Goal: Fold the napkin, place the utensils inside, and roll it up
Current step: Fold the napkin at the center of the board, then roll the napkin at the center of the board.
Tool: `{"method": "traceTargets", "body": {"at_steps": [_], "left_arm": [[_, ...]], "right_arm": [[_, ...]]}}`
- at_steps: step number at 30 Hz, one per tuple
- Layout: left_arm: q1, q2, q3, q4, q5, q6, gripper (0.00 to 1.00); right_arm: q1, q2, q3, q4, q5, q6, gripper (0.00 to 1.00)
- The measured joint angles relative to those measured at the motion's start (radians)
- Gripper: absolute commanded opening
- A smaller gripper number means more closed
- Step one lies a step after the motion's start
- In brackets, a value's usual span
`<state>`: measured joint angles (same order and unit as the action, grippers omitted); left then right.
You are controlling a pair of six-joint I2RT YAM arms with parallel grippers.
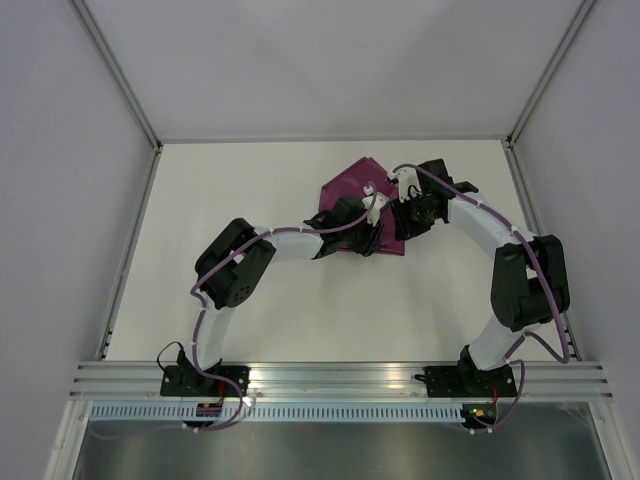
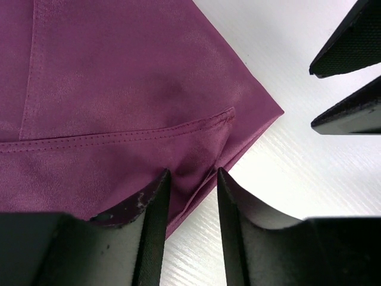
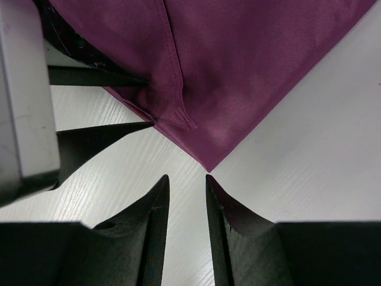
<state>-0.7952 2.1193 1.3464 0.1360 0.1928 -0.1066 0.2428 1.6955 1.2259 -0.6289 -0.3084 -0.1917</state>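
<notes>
Left gripper [image 2: 191,173] stands parted, with the napkin [image 2: 119,77] edge between its tips, low in frame. Right gripper [image 3: 186,177] gapes empty just below the napkin's corner.

Left tool [image 2: 191,173] and right tool [image 3: 187,177] close together, jaws apart.

Soft, faintly glossy cloth napkin [image 2: 119,77]; matt, finely grained table [image 2: 309,173].

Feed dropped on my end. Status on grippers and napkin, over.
Left gripper open, astride the napkin edge. Right gripper open, empty, just short of its corner. Napkin folded on table. No utensils in view, nothing blocking.
</notes>
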Motion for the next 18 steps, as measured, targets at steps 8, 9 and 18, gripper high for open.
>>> {"method": "traceTargets", "body": {"at_steps": [8, 9, 18], "left_arm": [[-0.003, 0.000, 0.001, 0.026, 0.049, -0.027, 0.51], [-0.005, 0.000, 0.001, 0.037, 0.056, -0.031, 0.53], [-0.016, -0.013, -0.001, 0.101, 0.106, -0.077, 0.57]], "right_arm": [[-0.010, -0.019, 0.000, 0.004, 0.034, 0.005, 0.37], [-0.013, -0.026, 0.000, 0.008, 0.037, 0.005, 0.37], [-0.047, -0.057, 0.000, 0.033, 0.044, 0.024, 0.37]]}}
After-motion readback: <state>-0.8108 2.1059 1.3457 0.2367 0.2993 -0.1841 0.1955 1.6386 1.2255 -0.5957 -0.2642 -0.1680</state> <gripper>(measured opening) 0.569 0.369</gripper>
